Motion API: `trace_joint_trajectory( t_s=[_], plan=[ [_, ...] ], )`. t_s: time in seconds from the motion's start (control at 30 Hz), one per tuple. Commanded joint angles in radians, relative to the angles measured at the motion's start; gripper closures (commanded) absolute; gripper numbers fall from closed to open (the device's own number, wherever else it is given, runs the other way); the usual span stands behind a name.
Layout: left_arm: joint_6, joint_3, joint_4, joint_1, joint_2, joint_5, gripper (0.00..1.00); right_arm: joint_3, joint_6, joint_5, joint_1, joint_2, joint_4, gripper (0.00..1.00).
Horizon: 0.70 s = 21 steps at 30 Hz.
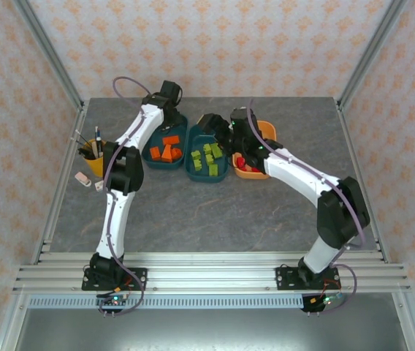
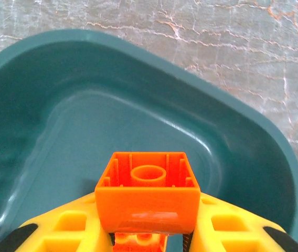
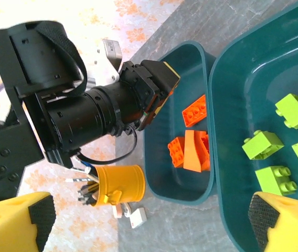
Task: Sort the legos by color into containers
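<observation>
Legos point(image 1: 209, 157) nearly sorted: small orange plastic bricks point(image 1: 165, 152), lime bricks point(image 1: 215, 151), red bricks point(image 1: 242, 161) binned apart. Left gripper point(image 2: 149, 227) clamps single orange brick point(image 2: 148, 189) over rounded dark-teal plastic tub point(image 2: 60, 131), likely final drop; right gripper point(image 3: 149, 210) splayed, empty.

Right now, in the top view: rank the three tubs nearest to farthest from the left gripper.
1. left teal tub: on the left, directly beneath the left gripper, which is shut on an orange brick.
2. middle teal tub: next over to the right, holding green bricks.
3. orange tub: farthest right.
</observation>
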Motion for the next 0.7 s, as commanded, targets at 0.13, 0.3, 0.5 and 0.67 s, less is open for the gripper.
trace_joint_trajectory(
  t_s=[0.13, 0.3, 0.5, 0.67],
  plan=[
    [-0.007, 0.105, -0.045, 0.015, 0.080, 0.025, 0.67, 0.053, 0.011, -0.022, -0.009, 0.006, -0.046, 0.00],
    [-0.021, 0.107, -0.054, 0.015, 0.107, 0.035, 0.64, 0.060, -0.004, -0.022, -0.008, -0.002, -0.091, 0.00],
    [-0.039, 0.105, -0.096, 0.015, 0.093, 0.007, 0.47, 0.076, -0.032, 0.011, -0.009, -0.024, -0.145, 0.00],
    [-0.040, 0.072, -0.088, 0.013, 0.008, 0.002, 0.38, 0.114, -0.089, 0.063, -0.010, -0.064, -0.221, 0.00]
  ],
)
